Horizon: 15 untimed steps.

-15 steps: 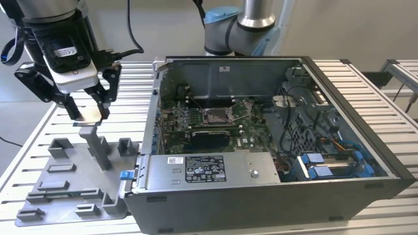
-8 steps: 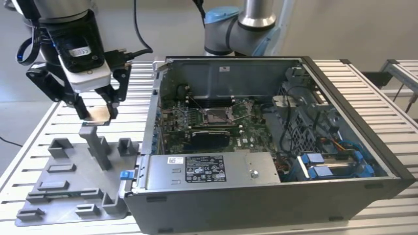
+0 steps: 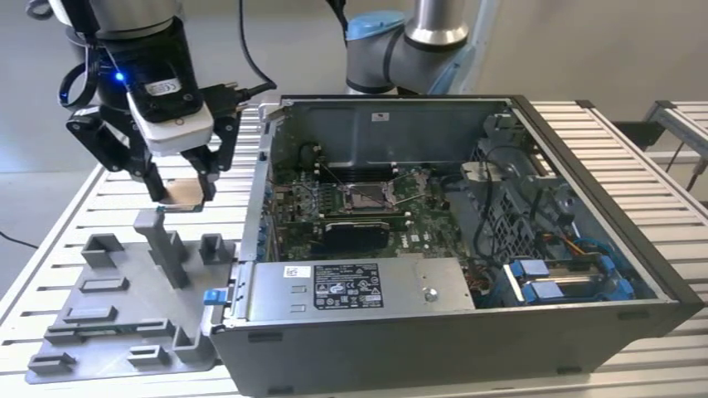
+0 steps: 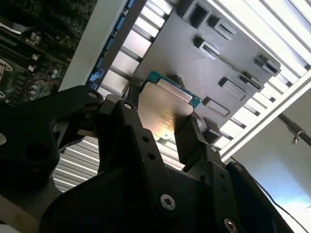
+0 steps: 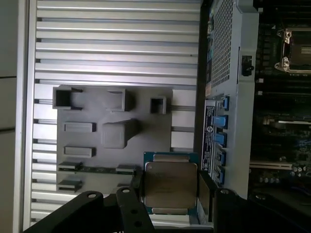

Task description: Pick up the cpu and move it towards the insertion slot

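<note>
Above the grey tray (image 3: pixel 116 332), we see the gripper (image 3: pixel 184 196) clamped on opposite edges of the cpu (image 5: pixel 170 187), well apart from the insertion slot (image 3: pixel 366 196). We judge it light, rigid, slick, fragile underneath: edge hold suits.

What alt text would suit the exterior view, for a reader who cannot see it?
A robot arm's claw holds a small square chip above a grey plastic tray, at the exterior view's left of an open computer case. Inside the case, the socket sits on the green board.
</note>
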Each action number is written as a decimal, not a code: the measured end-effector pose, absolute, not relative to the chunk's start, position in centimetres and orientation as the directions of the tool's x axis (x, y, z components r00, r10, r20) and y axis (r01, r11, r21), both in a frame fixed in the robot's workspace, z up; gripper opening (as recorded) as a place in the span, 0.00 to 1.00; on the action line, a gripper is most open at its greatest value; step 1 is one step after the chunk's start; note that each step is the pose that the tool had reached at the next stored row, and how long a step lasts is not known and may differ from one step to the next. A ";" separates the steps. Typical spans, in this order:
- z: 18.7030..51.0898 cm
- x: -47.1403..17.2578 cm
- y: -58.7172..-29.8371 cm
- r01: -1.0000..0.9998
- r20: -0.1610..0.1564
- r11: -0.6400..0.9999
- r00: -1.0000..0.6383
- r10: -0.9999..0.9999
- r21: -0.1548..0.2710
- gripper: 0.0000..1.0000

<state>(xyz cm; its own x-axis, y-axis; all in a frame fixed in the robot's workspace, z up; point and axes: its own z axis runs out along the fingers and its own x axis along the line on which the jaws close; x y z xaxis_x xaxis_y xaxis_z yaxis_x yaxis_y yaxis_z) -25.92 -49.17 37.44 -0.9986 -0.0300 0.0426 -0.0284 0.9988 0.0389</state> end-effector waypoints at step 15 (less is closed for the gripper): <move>37.4 -22.6 -49.2 -0.028 0.043 0.999 -0.999 -0.030 0.039 0.00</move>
<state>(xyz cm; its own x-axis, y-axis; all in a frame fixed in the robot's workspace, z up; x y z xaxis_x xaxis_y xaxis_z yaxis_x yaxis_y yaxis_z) -22.65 -49.17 37.44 -0.9986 -0.0300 0.0425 -0.0284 0.9988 0.0389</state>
